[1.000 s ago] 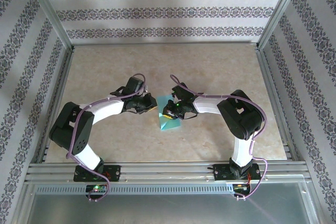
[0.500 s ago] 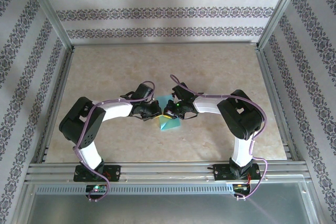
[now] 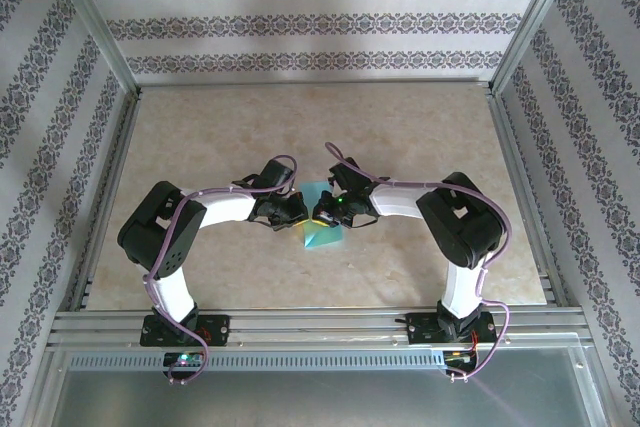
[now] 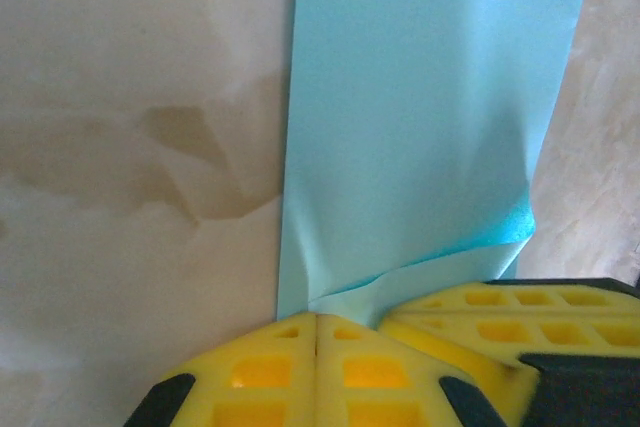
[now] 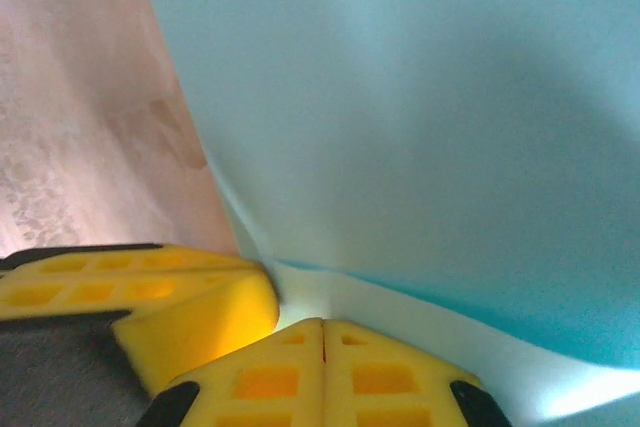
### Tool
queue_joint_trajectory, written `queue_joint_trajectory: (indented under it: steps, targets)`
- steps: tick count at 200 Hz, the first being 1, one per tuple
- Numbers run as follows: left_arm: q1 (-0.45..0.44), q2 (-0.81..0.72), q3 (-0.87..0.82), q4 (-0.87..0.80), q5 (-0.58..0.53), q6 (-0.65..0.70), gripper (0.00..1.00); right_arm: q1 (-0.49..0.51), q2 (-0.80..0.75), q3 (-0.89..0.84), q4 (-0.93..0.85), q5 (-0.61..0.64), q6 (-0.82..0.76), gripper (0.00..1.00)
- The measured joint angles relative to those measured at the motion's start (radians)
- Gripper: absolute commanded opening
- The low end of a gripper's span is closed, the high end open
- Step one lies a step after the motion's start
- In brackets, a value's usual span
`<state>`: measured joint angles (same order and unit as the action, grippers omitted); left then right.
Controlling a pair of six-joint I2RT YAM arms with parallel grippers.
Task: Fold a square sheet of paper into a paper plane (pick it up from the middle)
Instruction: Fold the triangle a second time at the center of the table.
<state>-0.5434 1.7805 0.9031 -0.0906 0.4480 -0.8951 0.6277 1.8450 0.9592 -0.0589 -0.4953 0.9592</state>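
The paper plane is a light-blue folded sheet lying mid-table, its point toward the near edge. My left gripper and right gripper meet tip to tip over its middle. In the left wrist view the left gripper is shut, its yellow tips pinching a raised ridge of the paper plane; the right gripper's fingers sit just beside. In the right wrist view the right gripper is shut on a lifted fold of the paper plane, the left gripper's fingers close by.
The beige marbled table is framed by metal rails along the near edge and patterned walls on three sides. Both arms bend inward, their elbows out to the sides.
The left gripper has moved right to the paper, meeting the right gripper. Both grippers have closed fully. The right arm has barely moved.
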Motion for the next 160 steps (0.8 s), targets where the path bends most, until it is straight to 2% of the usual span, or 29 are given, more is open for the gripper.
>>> queue_joint_trajectory:
  steps: [41, 160]
  targets:
    - [0.0, 0.0, 0.002, -0.003, 0.0, 0.0, 0.0, -0.004, -0.078, 0.0, -0.039, 0.021, -0.037, 0.04]
    - [0.0, 0.001, 0.004, -0.003, 0.015, 0.0, 0.0, -0.031, -0.065, -0.046, -0.087, 0.131, -0.054, 0.04]
